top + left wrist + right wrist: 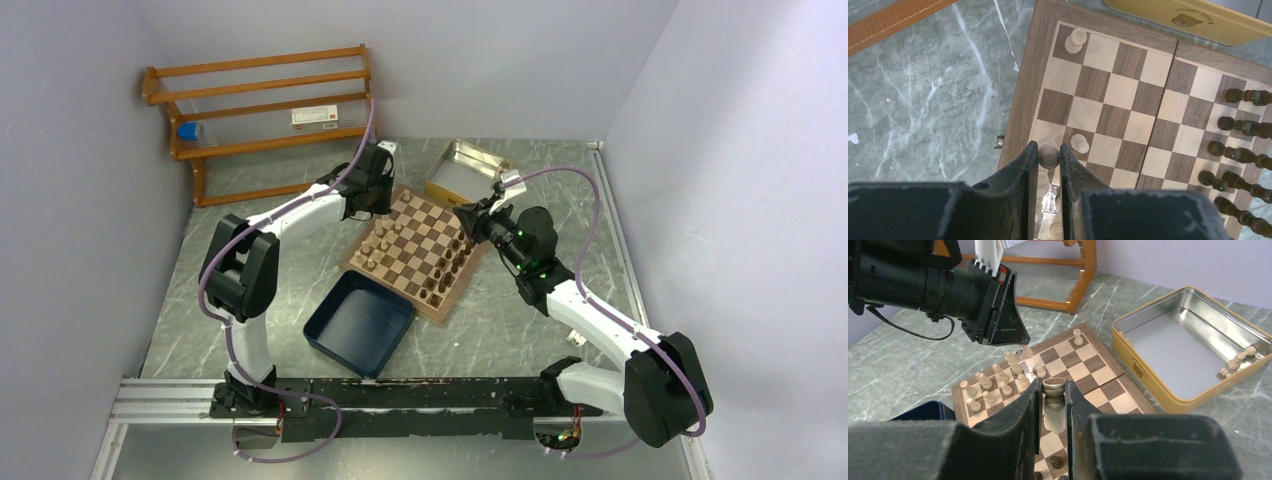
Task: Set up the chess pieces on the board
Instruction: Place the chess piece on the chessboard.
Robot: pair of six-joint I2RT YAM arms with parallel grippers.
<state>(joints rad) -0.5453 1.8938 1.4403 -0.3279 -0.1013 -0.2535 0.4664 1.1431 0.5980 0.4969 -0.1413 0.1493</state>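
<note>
The board [437, 228] lies mid-table, with light pieces [378, 245] along its left side and dark pieces [450, 265] along its right. My left gripper [378, 208] is over the board's far left part. In the left wrist view it [1049, 152] is shut on a light piece [1049, 156] at the board's edge column, beside another light piece [1079, 143]. My right gripper [468, 216] is over the board's far right corner. In the right wrist view it [1053, 390] is shut on a light tan piece [1053, 386], held above the board [1083, 371].
A shiny metal tin [440, 180] lies behind the board and holds three light pieces [1240, 360]. A navy blue tray [320, 335] sits at the board's near left corner. A wooden rack [260, 110] stands at the back left. Walls close in on both sides.
</note>
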